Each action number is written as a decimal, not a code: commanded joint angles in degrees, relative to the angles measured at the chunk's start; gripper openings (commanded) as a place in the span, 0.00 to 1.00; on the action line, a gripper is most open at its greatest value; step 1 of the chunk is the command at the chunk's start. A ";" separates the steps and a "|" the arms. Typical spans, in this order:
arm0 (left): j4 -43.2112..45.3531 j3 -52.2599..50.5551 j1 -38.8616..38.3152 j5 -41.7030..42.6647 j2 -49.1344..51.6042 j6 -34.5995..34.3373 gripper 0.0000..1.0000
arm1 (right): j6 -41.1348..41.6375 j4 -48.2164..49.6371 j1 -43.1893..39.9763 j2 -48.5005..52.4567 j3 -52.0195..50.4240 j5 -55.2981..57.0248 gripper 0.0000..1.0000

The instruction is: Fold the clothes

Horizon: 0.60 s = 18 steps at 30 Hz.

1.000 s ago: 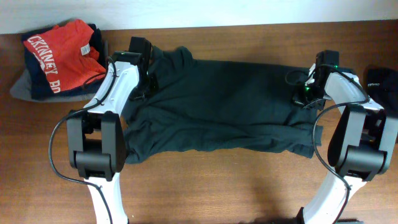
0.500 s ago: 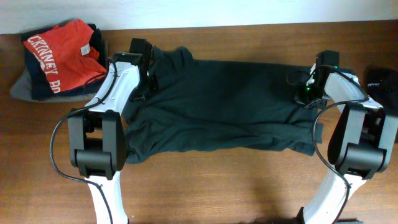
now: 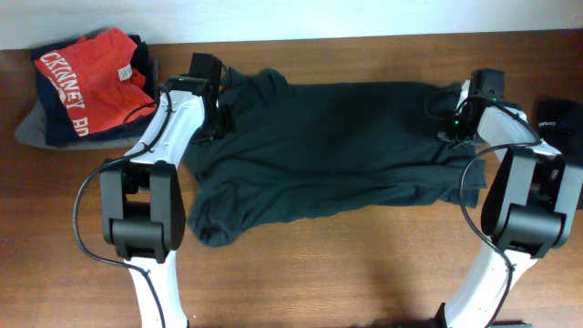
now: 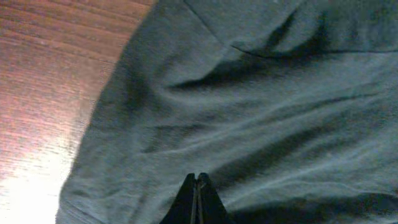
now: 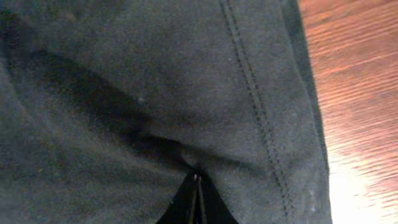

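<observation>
A dark grey-green T-shirt [image 3: 328,150] of the clothes lies spread and rumpled across the wooden table [image 3: 346,264], bunched at its near left corner. My left gripper [image 3: 219,117] is at the shirt's far left side. In the left wrist view its tips [image 4: 198,178] are pressed together on the creased fabric [image 4: 261,106]. My right gripper [image 3: 453,126] is at the shirt's far right side. It [image 5: 197,177] is shut, pinching a pucker of cloth beside a stitched hem [image 5: 255,112].
A pile with a red lettered shirt [image 3: 91,77] on dark garments sits at the far left corner. A black garment with a white tag [image 3: 557,118] lies at the right edge. The table's back edge runs just beyond the shirt.
The right gripper has pulled toward the far side of the table with the shirt. Its near hem has slid away from the front edge, and the right side has drawn up.
</observation>
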 commanded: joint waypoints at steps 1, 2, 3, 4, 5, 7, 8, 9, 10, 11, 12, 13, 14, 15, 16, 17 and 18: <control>1.38 -0.07 0.00 0.42 2.03 1.55 0.01 | -0.48 -2.49 -0.70 3.58 1.53 7.34 0.05; 2.27 -0.07 0.00 0.44 2.25 2.51 0.02 | -0.46 -3.78 -0.70 3.58 2.56 7.13 0.05; 3.13 -0.07 0.00 0.42 2.43 3.43 0.02 | -0.44 -5.22 -0.70 3.58 3.85 7.10 0.05; 4.17 -0.07 0.00 0.44 2.80 4.42 0.02 | -0.44 -6.49 -0.70 3.58 5.09 7.13 0.05; 4.96 -0.07 0.00 0.44 3.04 5.11 0.02 | -0.42 -7.80 -0.70 3.58 6.38 7.13 0.05; 5.97 -0.07 0.07 0.44 3.61 5.64 0.02 | -0.09 -10.40 -0.70 3.58 8.85 7.15 0.07; 6.08 -0.07 0.07 0.48 3.78 5.64 0.02 | 0.74 -11.87 -0.70 3.58 10.23 7.15 0.11; 5.88 -0.07 0.04 0.48 3.85 5.66 0.02 | 1.38 -13.46 -0.63 3.58 11.65 7.10 0.11; 5.46 -0.07 0.04 0.48 3.85 5.66 0.01 | 2.58 -15.54 -0.63 3.56 13.44 7.10 0.11; 5.18 -0.04 0.04 0.48 3.82 5.66 0.01 | 3.45 -17.38 -0.63 3.56 15.15 6.95 0.10; 4.90 0.09 0.04 0.52 3.80 5.66 0.01 | 3.74 -19.15 -0.63 3.56 16.90 6.80 0.07; 4.37 0.39 0.00 0.68 3.78 5.66 0.01 | 3.72 -21.16 -0.66 3.52 18.95 6.03 0.04; 3.89 0.68 0.00 0.96 3.78 5.66 0.01 | 3.69 -22.51 -0.66 3.50 20.39 5.49 0.04; 3.19 0.85 0.00 1.86 3.78 5.64 0.01 | 3.72 -24.24 -0.59 3.43 22.27 4.46 0.04; 2.54 0.92 0.00 2.62 3.78 5.64 0.01 | 3.72 -25.57 -0.57 3.41 23.82 3.23 0.04; 1.86 0.92 0.00 3.30 3.78 5.66 0.01 | 3.69 -26.82 -0.50 3.41 25.40 1.64 0.04; 1.53 0.90 0.00 3.45 4.00 5.64 0.01 | 3.69 -27.67 -0.48 3.41 26.51 0.35 0.04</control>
